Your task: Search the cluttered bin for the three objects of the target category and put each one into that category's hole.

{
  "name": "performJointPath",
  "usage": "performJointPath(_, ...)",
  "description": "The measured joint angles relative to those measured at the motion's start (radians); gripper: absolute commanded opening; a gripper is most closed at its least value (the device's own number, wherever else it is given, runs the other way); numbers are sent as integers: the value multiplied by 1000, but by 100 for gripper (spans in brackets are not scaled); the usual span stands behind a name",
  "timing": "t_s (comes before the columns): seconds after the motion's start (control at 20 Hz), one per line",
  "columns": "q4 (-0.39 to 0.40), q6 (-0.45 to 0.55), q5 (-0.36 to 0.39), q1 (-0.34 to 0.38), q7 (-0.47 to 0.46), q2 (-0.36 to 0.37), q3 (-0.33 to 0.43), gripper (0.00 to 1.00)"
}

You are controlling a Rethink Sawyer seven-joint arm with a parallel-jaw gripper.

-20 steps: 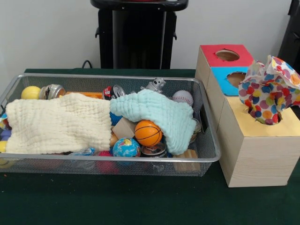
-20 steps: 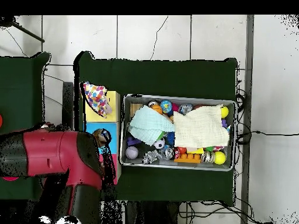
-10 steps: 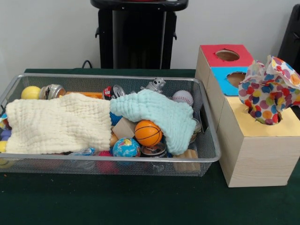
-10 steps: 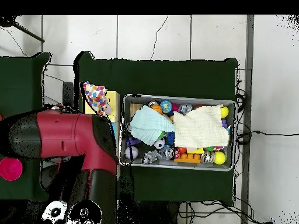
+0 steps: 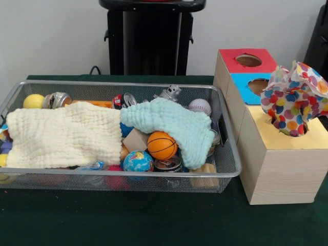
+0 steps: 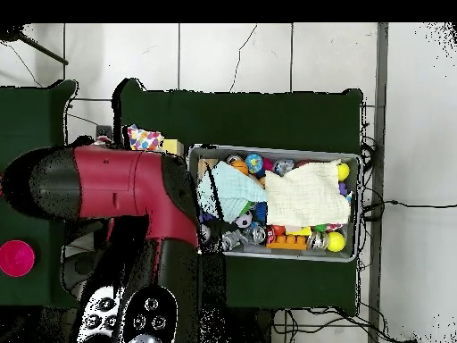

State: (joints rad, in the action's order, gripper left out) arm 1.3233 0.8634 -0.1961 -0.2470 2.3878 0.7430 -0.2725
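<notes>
A wire mesh bin holds a cream cloth and a mint cloth spread over mixed small items. Showing around them are an orange basketball, a globe ball, a baseball, a yellow ball, cans and wooden blocks. Right of the bin stand boxes with a red hole top, a blue hole top and a yellow top. In the overhead view the red arm lies over the boxes and the bin's left edge. No gripper shows in either view.
Dotted tissue paper sticks out of the yellow box's hole, and its tip peeks past the arm from above. A small silver robot figure stands at the bin's far side. Green cloth covers the table.
In the overhead view the red arm has swung up and right, now covering the boxes and reaching the bin's left edge. The bin's contents have not moved.
</notes>
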Motion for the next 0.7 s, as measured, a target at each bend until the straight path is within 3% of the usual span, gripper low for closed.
performJointPath(0.7,-36,0,66,126,0,-55,53,0)
